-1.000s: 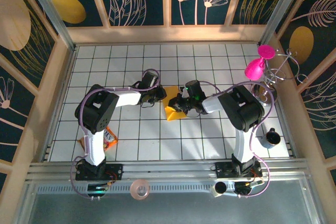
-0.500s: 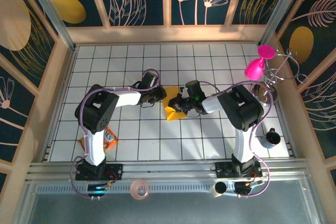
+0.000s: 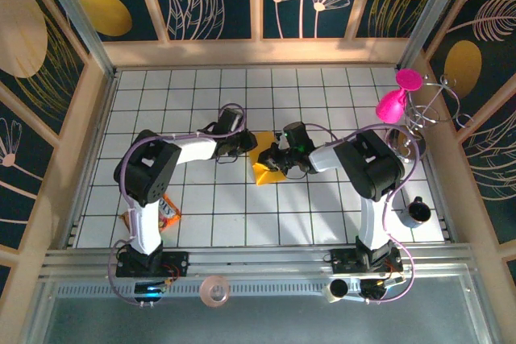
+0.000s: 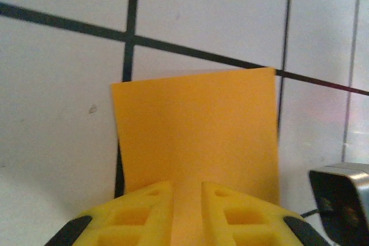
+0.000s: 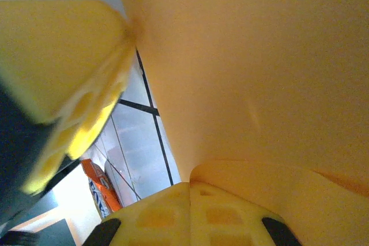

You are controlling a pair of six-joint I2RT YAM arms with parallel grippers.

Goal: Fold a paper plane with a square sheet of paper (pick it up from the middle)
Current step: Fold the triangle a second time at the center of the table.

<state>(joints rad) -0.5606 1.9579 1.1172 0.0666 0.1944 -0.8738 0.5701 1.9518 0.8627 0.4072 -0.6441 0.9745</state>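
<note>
**A:** What has changed since 1 second ago?

**B:** Very little. The left gripper (image 4: 187,188) is still close to the square sheet of paper (image 3: 264,170). The right gripper (image 5: 190,191) and the sheet sit where they were.

**A:** Where is the sheet?

**B:** Near the middle of the table (image 3: 322,215), between the 2 grippers. It looks doubled over and is far from a dart shape.

**A:** And the grips?

**B:** The right gripper's fingers are pressed together with the paper coming out from between them, so it is clamped on the sheet. The left gripper's 2 fingers stand a narrow slit apart, with orange showing in the slit. I cannot tell whether they pinch the paper or only sit over it.

**A:** What could go wrong?

**B:** I see 3 things. If the left side is not really gripping, the sheet hangs from 1 clamp and may swing or sag, and the next crease would land crooked. If both do grip and the arms pull apart, paper this thin could tear. The right clamp could also crumple the part it holds, because the paper bulges there.

**A:** Any containers?

**B:** 1, a dark mug (image 3: 418,212) near the right arm's base, well apart from the sheet. Its inside is too dark to tell what it holds. The snack packet (image 3: 167,212) by the left arm lies flat and closed.
</note>
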